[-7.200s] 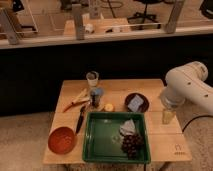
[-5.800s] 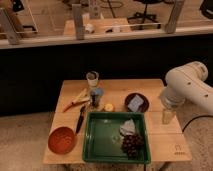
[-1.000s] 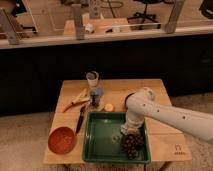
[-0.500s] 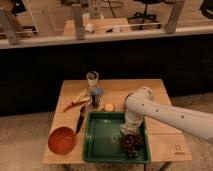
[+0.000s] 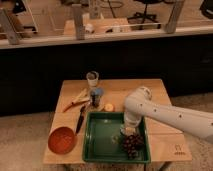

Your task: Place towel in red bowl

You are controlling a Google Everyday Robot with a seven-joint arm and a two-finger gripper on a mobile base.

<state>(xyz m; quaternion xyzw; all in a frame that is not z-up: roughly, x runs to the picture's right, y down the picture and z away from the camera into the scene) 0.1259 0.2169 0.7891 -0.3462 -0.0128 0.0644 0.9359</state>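
Observation:
The red bowl point(image 5: 62, 139) sits at the table's front left, with nothing visible inside it. My white arm reaches in from the right. The gripper point(image 5: 128, 131) is down inside the green tray point(image 5: 93, 150), at its right side, on the spot where the grey-white towel point(image 5: 122, 131) lies. Only a pale bit of the towel shows beside the gripper; the rest is hidden under it. The bowl is well to the left of the gripper, beyond the tray's left wall.
A dark bunch of grapes point(image 5: 133, 144) lies in the tray just in front of the gripper. A black knife point(image 5: 81, 118) lies between bowl and tray. A glass point(image 5: 92, 78), a can point(image 5: 96, 96), a yellow fruit point(image 5: 108, 107) and orange-yellow items point(image 5: 75, 100) stand behind the tray.
The arm swung from the table's right side over the tray and lowered onto the towel. Over the last second it has barely moved.

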